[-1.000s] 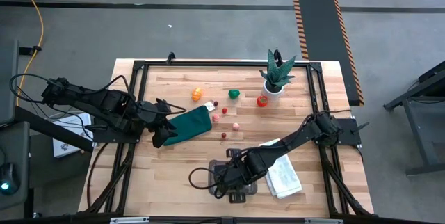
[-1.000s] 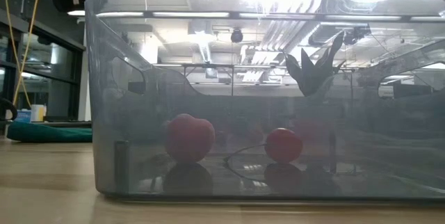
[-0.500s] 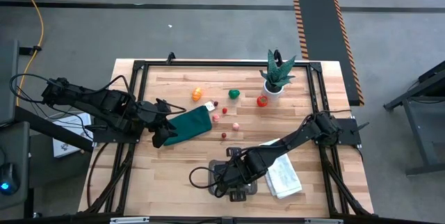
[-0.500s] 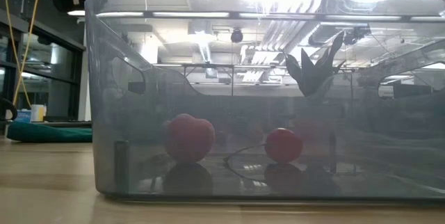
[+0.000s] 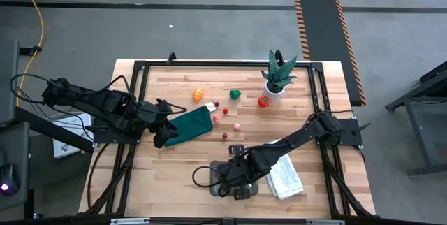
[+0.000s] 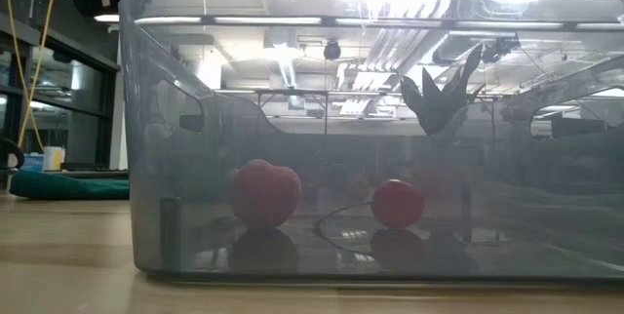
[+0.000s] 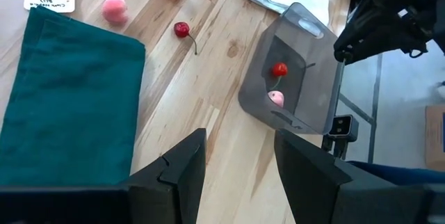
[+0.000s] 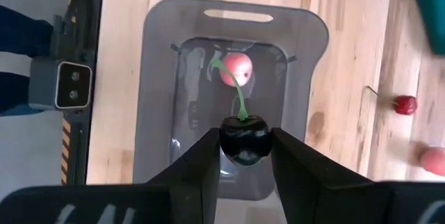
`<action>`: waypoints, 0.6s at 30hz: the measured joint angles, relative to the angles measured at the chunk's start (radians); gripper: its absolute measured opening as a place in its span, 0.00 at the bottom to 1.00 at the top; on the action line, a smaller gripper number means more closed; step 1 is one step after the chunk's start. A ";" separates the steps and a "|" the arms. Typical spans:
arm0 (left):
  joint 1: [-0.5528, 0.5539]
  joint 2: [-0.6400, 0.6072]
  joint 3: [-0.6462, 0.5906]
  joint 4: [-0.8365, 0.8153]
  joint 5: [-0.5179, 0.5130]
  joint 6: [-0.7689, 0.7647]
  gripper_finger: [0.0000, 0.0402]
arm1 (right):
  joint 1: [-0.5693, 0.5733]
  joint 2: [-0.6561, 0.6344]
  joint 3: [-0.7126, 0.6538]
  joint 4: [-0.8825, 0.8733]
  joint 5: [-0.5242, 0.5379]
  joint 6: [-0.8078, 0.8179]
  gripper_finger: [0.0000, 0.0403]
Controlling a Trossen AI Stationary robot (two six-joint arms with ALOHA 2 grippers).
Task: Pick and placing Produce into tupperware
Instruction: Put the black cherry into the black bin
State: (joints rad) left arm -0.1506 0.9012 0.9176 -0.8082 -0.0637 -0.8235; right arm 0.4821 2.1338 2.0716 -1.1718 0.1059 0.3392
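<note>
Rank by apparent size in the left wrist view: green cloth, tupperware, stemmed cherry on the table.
1. green cloth, though it lies nearest the camera
2. tupperware
3. stemmed cherry

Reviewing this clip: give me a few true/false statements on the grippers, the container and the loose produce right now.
1. The right gripper holds a dark cherry over the tupperware. True.
2. The tupperware is empty. False: a red cherry and a pink piece lie inside.
3. The left gripper grips the dark green cloth. False: its fingers are open, holding nothing.
4. The potted plant stands upright at the table's far edge. True.
</note>
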 joint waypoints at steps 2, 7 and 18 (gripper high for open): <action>0.000 0.000 0.000 0.000 0.000 0.000 0.39 | -0.004 0.000 0.000 -0.002 0.000 0.000 0.25; 0.000 0.000 0.000 0.000 0.000 0.000 0.39 | -0.011 -0.017 0.000 -0.030 -0.001 -0.007 0.25; 0.000 0.000 0.000 -0.001 -0.008 0.008 0.40 | -0.014 -0.102 0.000 -0.039 -0.021 0.002 0.25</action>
State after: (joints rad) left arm -0.1506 0.9011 0.9176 -0.8089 -0.0712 -0.8159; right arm 0.4679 2.0320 2.0716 -1.2107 0.0845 0.3413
